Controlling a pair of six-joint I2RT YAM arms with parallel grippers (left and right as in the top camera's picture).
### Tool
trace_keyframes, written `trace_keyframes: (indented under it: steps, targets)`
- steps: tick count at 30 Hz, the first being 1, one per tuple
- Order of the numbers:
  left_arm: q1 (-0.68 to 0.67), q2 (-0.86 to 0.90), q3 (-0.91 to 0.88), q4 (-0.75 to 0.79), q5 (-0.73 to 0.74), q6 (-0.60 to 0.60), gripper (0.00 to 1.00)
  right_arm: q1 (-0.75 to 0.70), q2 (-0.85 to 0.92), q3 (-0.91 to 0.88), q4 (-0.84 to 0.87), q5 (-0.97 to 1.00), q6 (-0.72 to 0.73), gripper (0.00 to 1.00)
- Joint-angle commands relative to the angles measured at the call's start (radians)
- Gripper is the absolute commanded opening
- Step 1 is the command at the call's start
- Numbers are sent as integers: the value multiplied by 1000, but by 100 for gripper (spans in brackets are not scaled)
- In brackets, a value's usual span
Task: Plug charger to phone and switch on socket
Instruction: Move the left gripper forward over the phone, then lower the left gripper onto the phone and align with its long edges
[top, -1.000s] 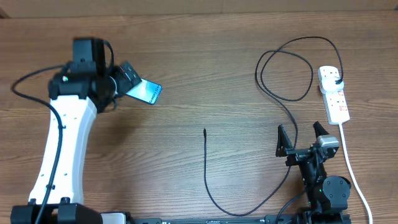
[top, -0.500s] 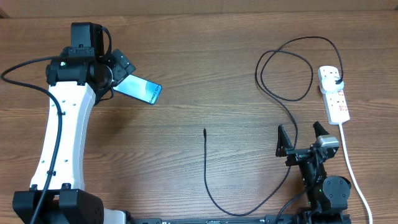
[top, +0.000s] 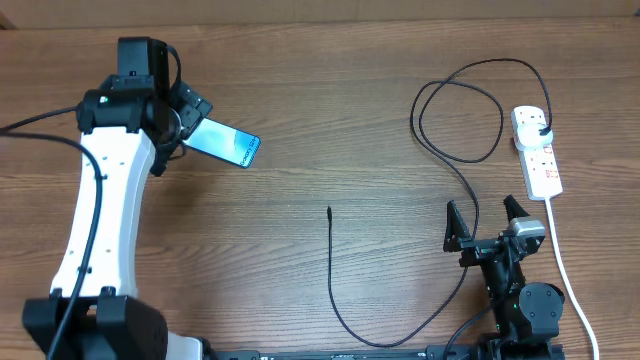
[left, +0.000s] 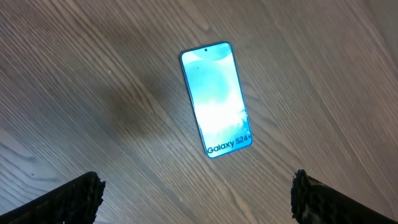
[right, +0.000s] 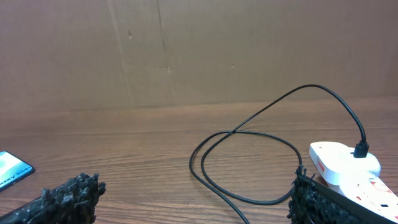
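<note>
The phone (top: 232, 147) lies flat at the left back of the table, its teal screen (left: 216, 99) lit and facing up. My left gripper (top: 188, 128) hovers over its left end, open and empty; in the left wrist view the gripper (left: 196, 186) has bare wood between its fingers and the phone ahead of them. The black charger cable (top: 460, 110) loops at the right, its plug (top: 541, 128) sits in the white socket (top: 537, 152), and its free tip (top: 329, 210) rests mid-table. My right gripper (top: 485, 215) stands open near the front right, apart from the cable (right: 249, 134) and socket (right: 345, 165).
The socket's white cord (top: 565, 270) runs toward the front edge past my right arm. The cable's long run (top: 345, 315) curves along the front of the table. A brown cardboard wall (right: 186, 50) closes off the back.
My left wrist has shifted a little and is still moving above the phone's left end. The phone, the cable and the right arm have not moved.
</note>
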Motion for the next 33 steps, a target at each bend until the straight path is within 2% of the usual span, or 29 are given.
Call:
trace_keyframes:
  steps: [1, 6, 14, 18, 25, 33]
  targets:
    - [-8, 78, 30, -15, -23, -71, 100, 6, -9, -10, 3, 9, 7, 100]
    - [-18, 197, 128, -80, -18, -70, 100, 6, -9, -10, 3, 9, 7, 100]
    - [-53, 393, 416, -237, -42, -72, 100, 6, -9, -10, 3, 9, 7, 100]
    - [-61, 465, 507, -297, -65, -125, 100, 6, -9, -10, 3, 9, 7, 100]
    - [-61, 544, 520, -317, -84, -209, 100, 6, -9, -10, 3, 9, 7, 100]
    - [-61, 572, 520, -282, -84, -221, 100, 6, -9, -10, 3, 9, 7, 100]
